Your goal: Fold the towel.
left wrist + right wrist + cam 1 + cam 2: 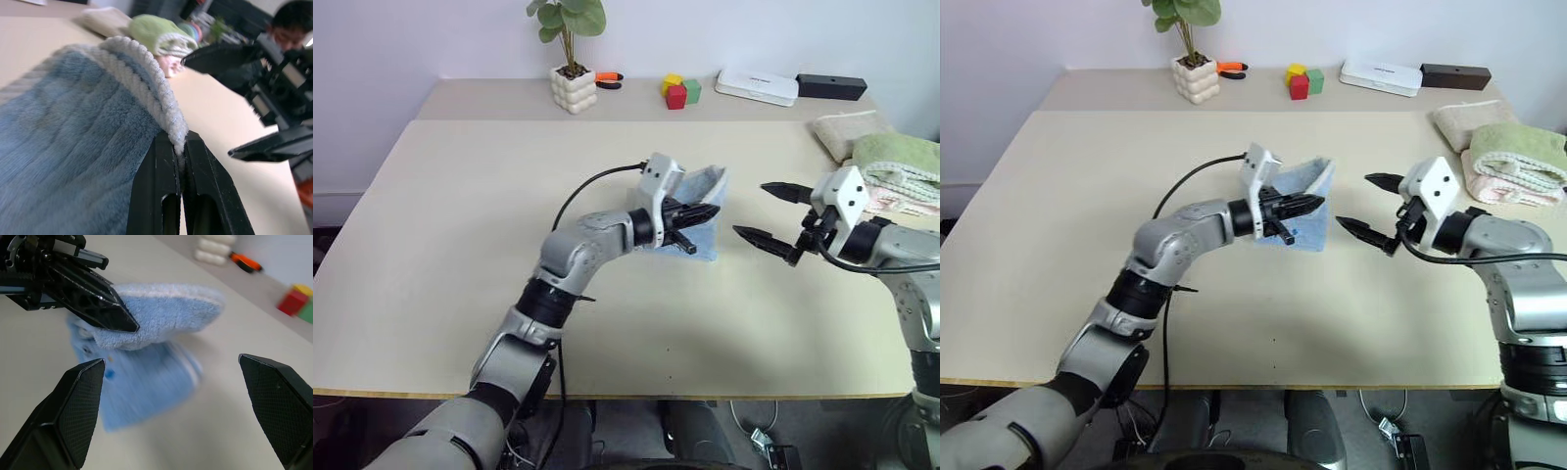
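I had the left claw (703,211) pinching the pale hem of the towel (709,186), its two fingers pressed together on the cloth and one side lifted off the worktop (460,215). The rest of the light blue towel lay near the middle of the worktop, folded partly over itself. My right claw (1363,203) stood spread wide, empty, just beside the towel on the side toward the right edge. A green rolled towel (901,157) sat by that right edge.
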